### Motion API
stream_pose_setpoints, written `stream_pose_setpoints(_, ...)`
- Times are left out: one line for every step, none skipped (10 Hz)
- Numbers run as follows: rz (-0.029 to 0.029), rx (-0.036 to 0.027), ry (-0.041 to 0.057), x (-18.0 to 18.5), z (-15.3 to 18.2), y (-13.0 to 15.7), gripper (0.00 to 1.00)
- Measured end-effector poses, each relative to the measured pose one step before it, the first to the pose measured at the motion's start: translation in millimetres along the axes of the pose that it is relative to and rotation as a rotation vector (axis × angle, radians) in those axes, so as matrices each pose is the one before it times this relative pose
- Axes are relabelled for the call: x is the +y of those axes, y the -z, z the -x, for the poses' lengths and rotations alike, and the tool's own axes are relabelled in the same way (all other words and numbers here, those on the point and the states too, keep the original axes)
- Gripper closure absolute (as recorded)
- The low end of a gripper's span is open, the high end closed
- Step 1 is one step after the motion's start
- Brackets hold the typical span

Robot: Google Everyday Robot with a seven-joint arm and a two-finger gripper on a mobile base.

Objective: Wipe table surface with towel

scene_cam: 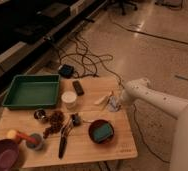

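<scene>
On the pale plank table surface (94,145) we've got a crowded spread under dim, warm light. Over at the right edge, the white arm reaches in from the lower right, and its gripper (118,102) sits low with fingers closed together, pressed down onto the towel (113,104), a small pale wad lying near that right edge, just beside a light stick-like utensil (105,98). Whether the fingers actually pinch the cloth or merely rest on it, I can't tell.

Back left, a green tray (31,91) takes the corner, with a white cup (69,99) just beside it and a small dark remote-like block (78,87) near the far edge. Centre stage, a dark bowl with a teal block inside (101,131), a cluster of dark brown bits (54,122), and a black-handled tool (63,142) lying toward the front. Front left, a maroon bowl (3,156) hangs at the corner, a small cup with an orange stick (33,140) next to it.

Beyond the table, a speckled polished floor (152,50), a tangle of black cables (84,57) running along it, and dark shelving (22,35) along the left wall.
</scene>
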Motion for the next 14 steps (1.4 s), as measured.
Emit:
stream_pose_setpoints(0.01807, -0.01886, -0.01009, -0.42, -2.65, 0.16, 1.0)
stream_pose_setpoints(0.02342, -0.00759, -0.00293, -7.94, -12.35, 2.25, 1.0)
stream_pose_setpoints(0.01112, -0.01281, -0.00699, -11.59, -11.17, 2.96, 1.0)
stream_pose_setpoints(0.01428, -0.01693, -0.00099, -14.82, -11.84, 4.96, 1.0)
stream_pose_setpoints(0.00952, -0.01398, 0.00537, -16.06, -7.02, 7.14, 1.0)
stream_pose_setpoints(0.01727, -0.01146, 0.00094, -5.35, -3.65, 5.43, 1.0)
stream_pose_setpoints(0.00735, -0.00829, 0.00066, -4.43, -3.49, 1.92, 1.0)
stream_pose_setpoints(0.00344, -0.02047, -0.00312, 2.45, -0.38, -3.47, 1.0)
stream_pose_setpoints(-0.00569, -0.01757, -0.0003, 2.43, 1.94, -7.11, 1.0)
stream_pose_setpoints(-0.00942, -0.01379, 0.00673, -0.34, 4.24, -4.93, 1.0)
stream_pose_setpoints(-0.03161, -0.01201, 0.02057, -2.47, 7.26, -6.72, 1.0)
stream_pose_setpoints(-0.02111, -0.00302, 0.01641, -2.92, 4.28, -0.33, 1.0)
stream_pose_setpoints(-0.02208, -0.00172, 0.02049, -1.98, 4.24, 0.37, 1.0)
stream_pose_setpoints(-0.01811, -0.00703, 0.02259, -5.42, 4.93, -0.46, 1.0)
